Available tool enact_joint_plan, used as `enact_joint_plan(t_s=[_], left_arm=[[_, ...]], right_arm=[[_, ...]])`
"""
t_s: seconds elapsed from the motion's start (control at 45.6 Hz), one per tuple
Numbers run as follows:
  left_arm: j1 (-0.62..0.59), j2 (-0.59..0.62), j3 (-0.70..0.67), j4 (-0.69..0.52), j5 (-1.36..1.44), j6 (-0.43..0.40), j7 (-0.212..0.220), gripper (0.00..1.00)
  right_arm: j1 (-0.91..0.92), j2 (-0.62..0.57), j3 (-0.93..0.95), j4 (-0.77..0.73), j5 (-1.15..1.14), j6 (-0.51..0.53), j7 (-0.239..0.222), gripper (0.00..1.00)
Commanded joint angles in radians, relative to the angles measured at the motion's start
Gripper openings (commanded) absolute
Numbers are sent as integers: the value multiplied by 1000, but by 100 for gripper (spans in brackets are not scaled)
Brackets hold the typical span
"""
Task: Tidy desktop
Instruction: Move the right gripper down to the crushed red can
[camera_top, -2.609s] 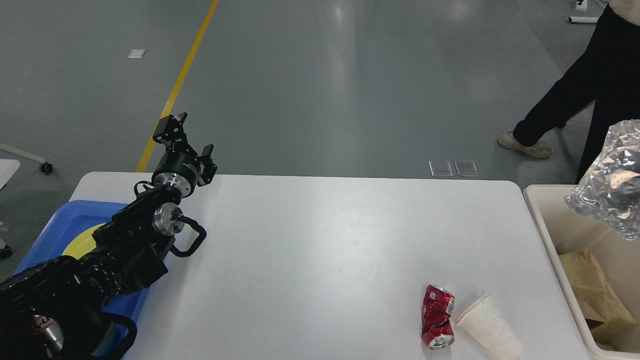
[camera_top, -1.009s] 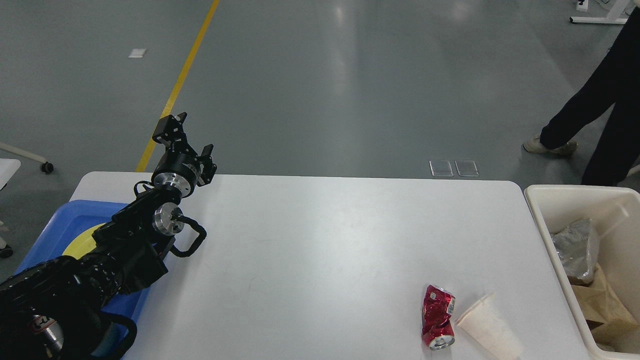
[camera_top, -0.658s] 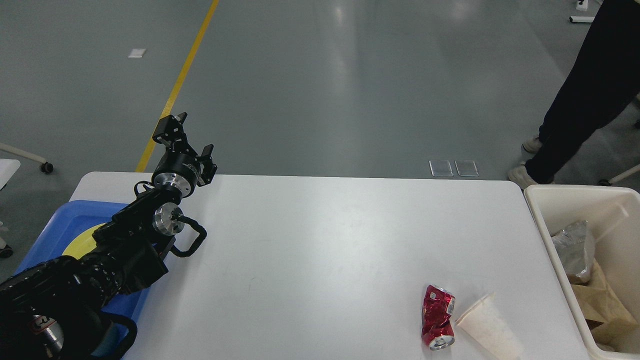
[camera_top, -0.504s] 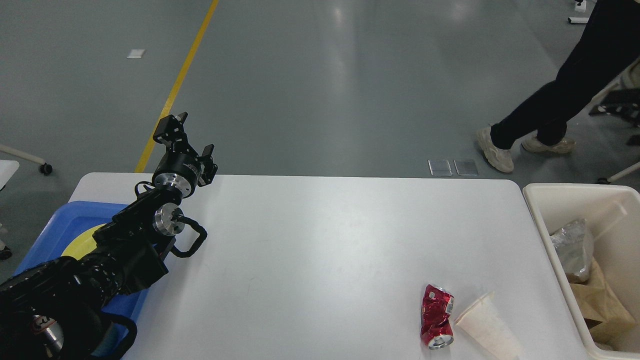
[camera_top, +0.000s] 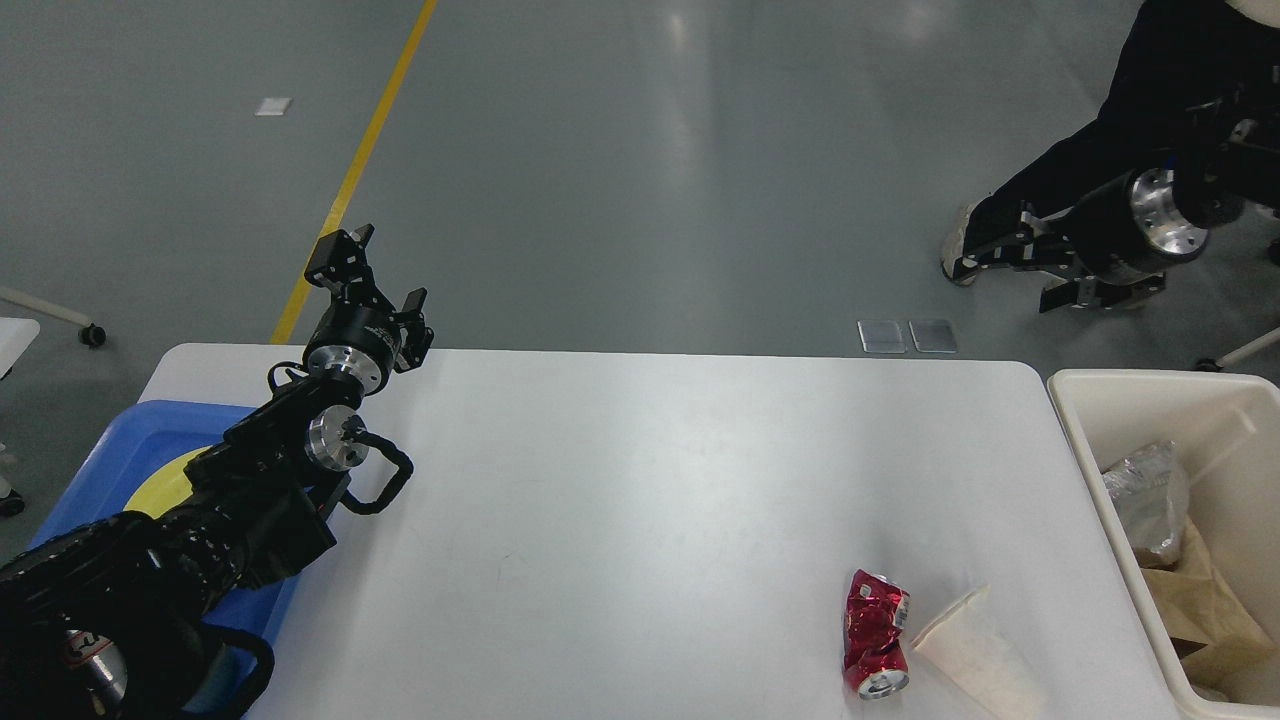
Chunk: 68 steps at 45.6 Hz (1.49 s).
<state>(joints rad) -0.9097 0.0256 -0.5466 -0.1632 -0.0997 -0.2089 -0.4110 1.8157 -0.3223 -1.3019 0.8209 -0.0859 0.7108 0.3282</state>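
The white desktop (camera_top: 640, 470) fills the middle of the head view. A crushed red can (camera_top: 877, 633) lies near its front right, beside a white paper cup (camera_top: 975, 655) lying on its side. My left gripper (camera_top: 375, 272) is open and empty, raised over the desktop's far left edge. My right gripper (camera_top: 1005, 285) is open and empty, held in the air beyond the desktop's far right corner, well away from the can and the cup.
A cream bin (camera_top: 1072, 405) stands off the right edge, holding crumpled clear plastic (camera_top: 1145, 500) and brown paper (camera_top: 1200, 600). A blue tray (camera_top: 105, 455) with a yellow plate (camera_top: 170, 485) sits at the left under my left arm. A person's dark legs (camera_top: 1140, 100) stand behind my right arm.
The crumpled clear plastic, earlier above the bin, now lies in it. My right arm has come into view at the upper right. The person has moved about. My left arm has not moved.
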Motion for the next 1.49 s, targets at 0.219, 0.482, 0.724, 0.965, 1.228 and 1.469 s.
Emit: enact_joint_plan(t_s=[0.219,0.482,0.724,0.965,1.228,1.469], left_arm=[[0,0,-1,1,0,0,0,96],[0,0,1,-1,0,0,1,96],[0,-1,-1,1,0,-1,0,96],[0,0,1,1,0,0,0,96],[0,0,1,-1,0,-1,0,96],[0,0,1,1,0,0,0,96]], right_arm=[[-91,199,35,1,5,-11,0,100],[-176,272,70,6,6,-28,0,100],[-269,239,59,3,6,-42,0,100],[-342,226,49,3,11,-76,0,100],[-395,203,24,4,11,-82,0,98],[-444,170,21,6,11,-94,0,98]])
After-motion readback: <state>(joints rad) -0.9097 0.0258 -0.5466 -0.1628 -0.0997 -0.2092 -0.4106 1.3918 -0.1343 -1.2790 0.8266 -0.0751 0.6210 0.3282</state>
